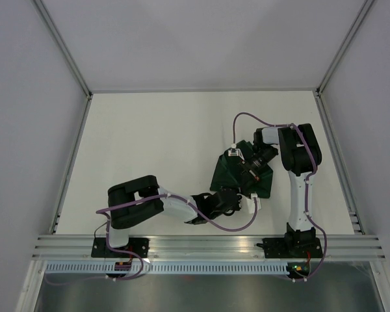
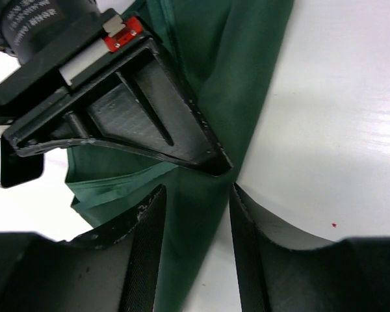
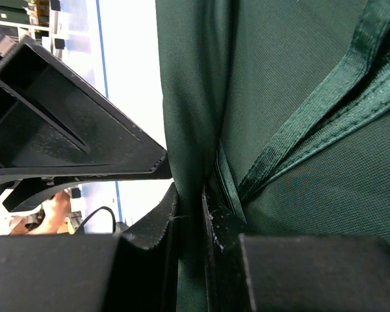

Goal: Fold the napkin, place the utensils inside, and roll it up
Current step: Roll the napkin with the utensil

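Note:
The dark green napkin [image 1: 222,174] lies bunched on the white table right of centre, partly under both grippers. My right gripper [image 1: 248,174] is shut on a raised fold of the napkin [image 3: 299,78], the cloth pinched between its jaws [image 3: 190,195]. My left gripper [image 1: 233,196] is open, its jaws [image 2: 196,192] straddling a narrow ridge of the napkin [image 2: 221,78] just below the right gripper's finger [image 2: 149,110]. One left finger [image 3: 52,130] shows in the right wrist view. No utensils are in view.
The white table [image 1: 149,143] is bounded by grey walls and aluminium rails [image 1: 208,244] at the near edge. A purple cable [image 1: 244,117] loops above the right wrist. A hemmed napkin edge [image 3: 351,71] crosses the right wrist view.

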`<action>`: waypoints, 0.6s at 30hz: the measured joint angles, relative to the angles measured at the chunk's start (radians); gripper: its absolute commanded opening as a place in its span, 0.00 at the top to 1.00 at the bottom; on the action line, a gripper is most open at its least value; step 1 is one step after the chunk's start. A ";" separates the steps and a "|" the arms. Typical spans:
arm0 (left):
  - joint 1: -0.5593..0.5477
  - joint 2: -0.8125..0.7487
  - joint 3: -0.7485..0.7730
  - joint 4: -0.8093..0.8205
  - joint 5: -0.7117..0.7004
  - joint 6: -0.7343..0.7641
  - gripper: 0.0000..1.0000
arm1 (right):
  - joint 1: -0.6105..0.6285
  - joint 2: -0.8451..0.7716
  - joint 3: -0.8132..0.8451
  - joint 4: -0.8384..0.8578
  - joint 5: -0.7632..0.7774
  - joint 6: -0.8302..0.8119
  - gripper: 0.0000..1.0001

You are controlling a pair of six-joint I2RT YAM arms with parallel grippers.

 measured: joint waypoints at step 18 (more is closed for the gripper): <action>0.096 0.031 0.073 -0.107 0.217 0.009 0.60 | 0.000 0.038 0.039 -0.047 0.006 -0.001 0.92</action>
